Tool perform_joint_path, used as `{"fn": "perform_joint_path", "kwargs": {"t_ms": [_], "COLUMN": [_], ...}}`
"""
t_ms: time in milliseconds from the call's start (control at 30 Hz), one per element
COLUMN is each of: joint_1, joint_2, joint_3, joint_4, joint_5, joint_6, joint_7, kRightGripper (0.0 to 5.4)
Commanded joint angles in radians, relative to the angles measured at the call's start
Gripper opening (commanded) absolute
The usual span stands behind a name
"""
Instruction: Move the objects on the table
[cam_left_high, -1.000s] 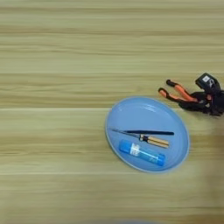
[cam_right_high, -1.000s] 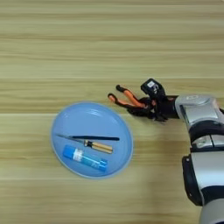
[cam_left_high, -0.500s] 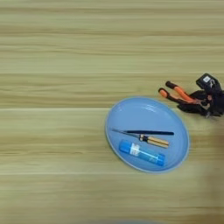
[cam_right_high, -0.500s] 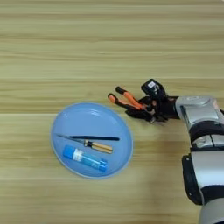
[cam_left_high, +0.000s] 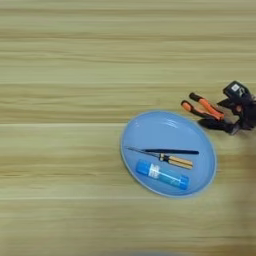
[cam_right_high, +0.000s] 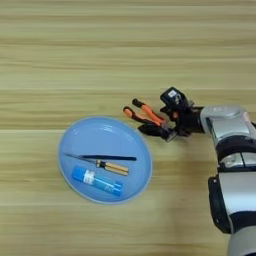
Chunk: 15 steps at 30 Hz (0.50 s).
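Hand: the right hand (cam_right_high: 172, 131) sits over the head end of the pliers (cam_right_high: 146, 118); it is open, not gripping them.
Pliers: on the table (cam_left_high: 65, 60), just right of the blue plate (cam_left_high: 140, 131).
In the plate: screwdriver (cam_left_high: 162, 154), tube (cam_left_high: 162, 174).
Risk: a loose hold could let the pliers swing by their handles and knock the plate's rim.

Gripper (cam_left_high: 234, 116) open at pliers (cam_left_high: 202, 107) (table-level).

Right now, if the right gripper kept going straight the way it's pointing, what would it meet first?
The right gripper points left and is at the pliers, so those are first in line. Just beyond lies the rim of the blue plate, though the gripper's height above the table is hard to judge.
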Motion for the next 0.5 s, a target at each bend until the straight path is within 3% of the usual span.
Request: {"fn": "perform_joint_path", "kwargs": {"t_ms": [33,300,500], "joint_1": [-0.095,-0.075,-0.001], "joint_2": [-0.044,-0.056,-0.069], "joint_3": [-0.030,-0.055,-0.077], "joint_4": [-0.097,-0.260,-0.536], "joint_5": [0.024,0.054,0.107], "joint_6": [0.004,0.057,0.157], "joint_7": [-0.013,0.011,0.051], "kRightGripper": [5.37,5.37,5.37]}}
